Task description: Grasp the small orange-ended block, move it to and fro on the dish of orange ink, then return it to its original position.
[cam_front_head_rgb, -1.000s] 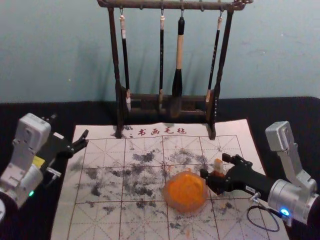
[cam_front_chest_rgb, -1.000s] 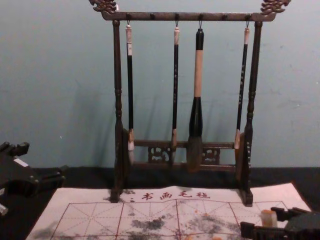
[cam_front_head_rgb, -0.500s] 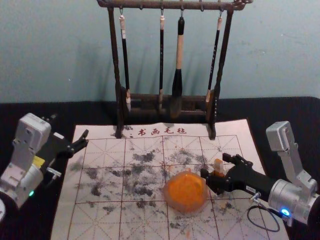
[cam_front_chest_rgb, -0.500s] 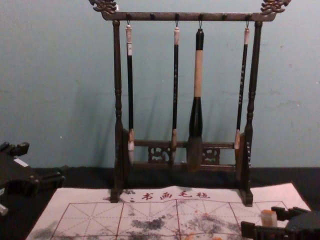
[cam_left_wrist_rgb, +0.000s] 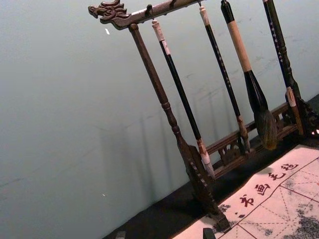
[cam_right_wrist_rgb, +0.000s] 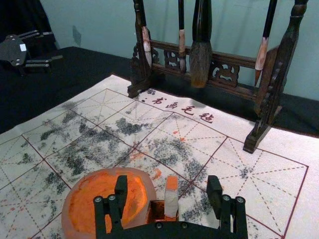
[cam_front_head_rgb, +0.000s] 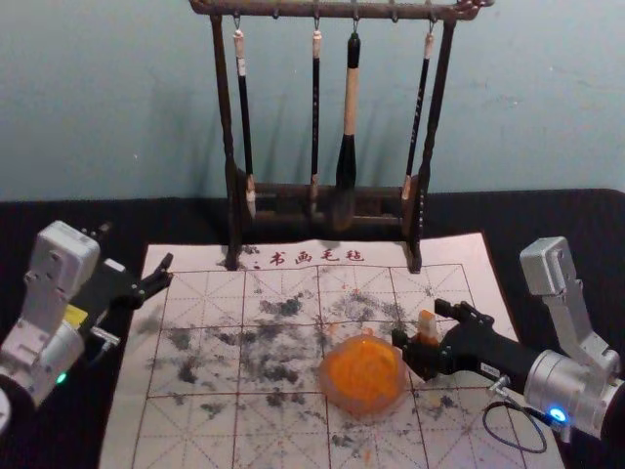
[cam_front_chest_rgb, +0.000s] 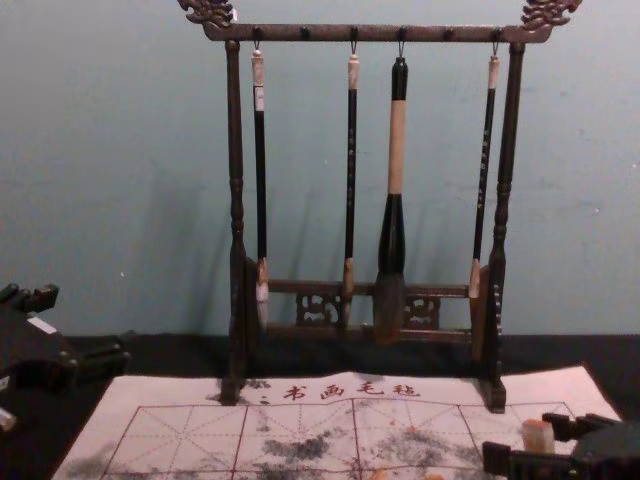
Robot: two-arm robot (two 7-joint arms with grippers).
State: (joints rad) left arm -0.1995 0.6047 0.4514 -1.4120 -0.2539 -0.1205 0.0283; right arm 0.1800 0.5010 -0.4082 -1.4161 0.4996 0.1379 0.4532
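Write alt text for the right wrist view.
The right pincer is open around a small orange-ended block, beside a dish of orange ink on an ink-stained, gridded mat. Behind, brushes hang at a dark wooden rack; the left pincer is farther off.

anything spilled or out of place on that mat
Orange specks lie on the mat outside the ink dish, and dark smudges blot the mat's grid, so it looks stained. The brush rack stands upright.

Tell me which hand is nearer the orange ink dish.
Right. The right hand is just right of the orange ink dish; the left hand is well off to its left, farther back.
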